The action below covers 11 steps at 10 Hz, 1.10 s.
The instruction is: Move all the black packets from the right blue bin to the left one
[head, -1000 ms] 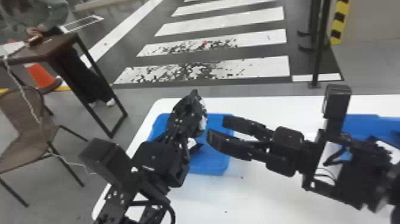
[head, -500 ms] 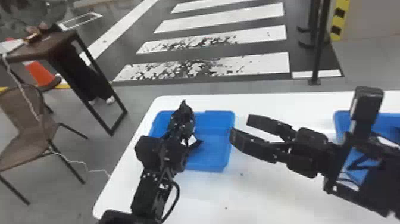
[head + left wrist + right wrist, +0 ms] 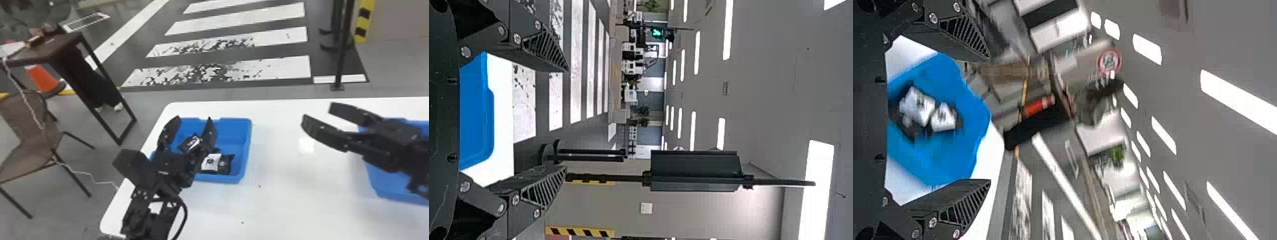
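In the head view, my left gripper [image 3: 193,120] is open above the left blue bin [image 3: 247,143]. Seen between its spread fingers is a black packet [image 3: 185,144] with a white patch, and another packet [image 3: 226,163] lies nearer the bin's front wall. My right gripper [image 3: 318,112], also open, points left over the table, its body in front of the right blue bin [image 3: 383,188]. Nothing is held by the left gripper [image 3: 565,120] in its wrist view. In the right wrist view, the open right gripper [image 3: 988,120] has packets [image 3: 944,118] in a blue bin [image 3: 948,160] beyond it.
The white table [image 3: 287,204] lies under both bins, with bare surface between them. Beyond its left edge stand a brown chair [image 3: 32,137] and a dark desk [image 3: 48,51]. A black post [image 3: 342,57] rises behind the table.
My left gripper has turned over the left bin, and its fingers now show spread apart. The right gripper has moved away to the right, from beside the left bin towards the right one.
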Available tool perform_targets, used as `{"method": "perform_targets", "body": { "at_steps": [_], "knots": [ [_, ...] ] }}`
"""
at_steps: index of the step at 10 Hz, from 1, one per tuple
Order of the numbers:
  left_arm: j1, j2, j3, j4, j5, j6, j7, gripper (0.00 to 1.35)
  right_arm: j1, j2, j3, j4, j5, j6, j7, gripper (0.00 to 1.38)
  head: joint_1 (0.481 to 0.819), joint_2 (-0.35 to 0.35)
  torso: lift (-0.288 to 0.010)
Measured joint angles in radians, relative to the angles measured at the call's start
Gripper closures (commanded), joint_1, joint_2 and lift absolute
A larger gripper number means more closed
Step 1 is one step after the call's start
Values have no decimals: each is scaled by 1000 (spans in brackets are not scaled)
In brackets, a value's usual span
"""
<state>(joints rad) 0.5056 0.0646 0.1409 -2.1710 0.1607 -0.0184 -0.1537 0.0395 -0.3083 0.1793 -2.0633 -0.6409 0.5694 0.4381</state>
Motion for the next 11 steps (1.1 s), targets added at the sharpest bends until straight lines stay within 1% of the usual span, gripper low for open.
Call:
{"method": "perform_targets", "body": {
  "at_steps": [1,2,3,4,5,7,11],
  "knots": [
    [55,-3,-3,-89,15,21,0,200,35,21,-114,-56,101,85,-41,182,694,211,-140],
    [107,-3,-15,-160,32,24,-3,200,52,35,-204,-74,186,156,-65,182,695,133,-140],
    [151,-3,-28,-212,49,16,-12,200,67,45,-268,-73,247,209,-92,180,695,89,-140],
    [183,-3,-36,-247,59,12,-22,200,77,55,-311,-51,290,252,-114,179,695,23,-140],
    [200,-3,-41,-265,64,16,-28,203,77,61,-333,-10,321,290,-128,183,695,-26,-140],
    [206,-2,-43,-272,68,33,-32,202,46,64,-341,88,370,348,-146,183,695,-64,-140],
    [201,3,-49,-272,69,45,-42,205,20,66,-341,177,398,417,-177,183,695,-105,-140]
  ]
}}
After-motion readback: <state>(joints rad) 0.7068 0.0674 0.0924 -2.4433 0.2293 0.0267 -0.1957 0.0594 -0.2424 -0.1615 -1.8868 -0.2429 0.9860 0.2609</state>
